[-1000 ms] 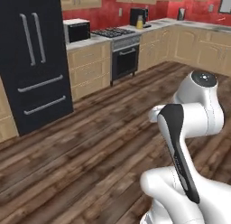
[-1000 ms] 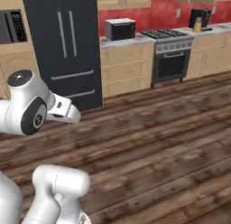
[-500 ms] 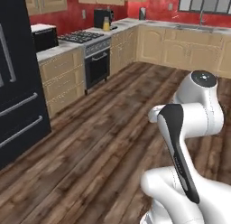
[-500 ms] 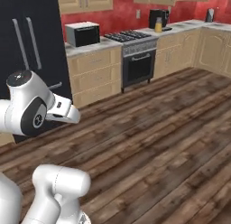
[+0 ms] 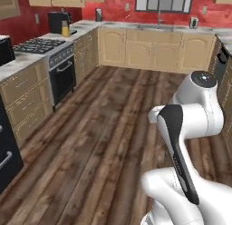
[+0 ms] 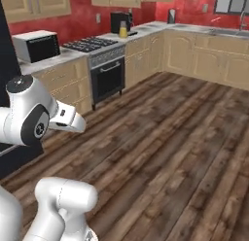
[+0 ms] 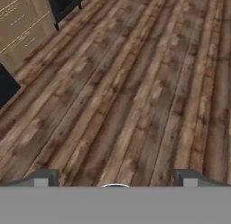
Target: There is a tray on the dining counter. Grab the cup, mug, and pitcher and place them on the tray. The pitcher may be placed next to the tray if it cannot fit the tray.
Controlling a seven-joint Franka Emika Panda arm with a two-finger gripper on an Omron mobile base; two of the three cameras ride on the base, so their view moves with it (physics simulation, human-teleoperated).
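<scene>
My base has turned right: the fridge slid away, the stove [image 5: 38,47] and sink counter [image 5: 158,28] came in. My gripper [image 7: 115,179] is spread apart, empty; I am searching.

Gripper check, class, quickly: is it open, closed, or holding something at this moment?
Gripper: open and empty; its two fingertips stand wide apart in the hand view, with bare wooden floor between them.
</scene>
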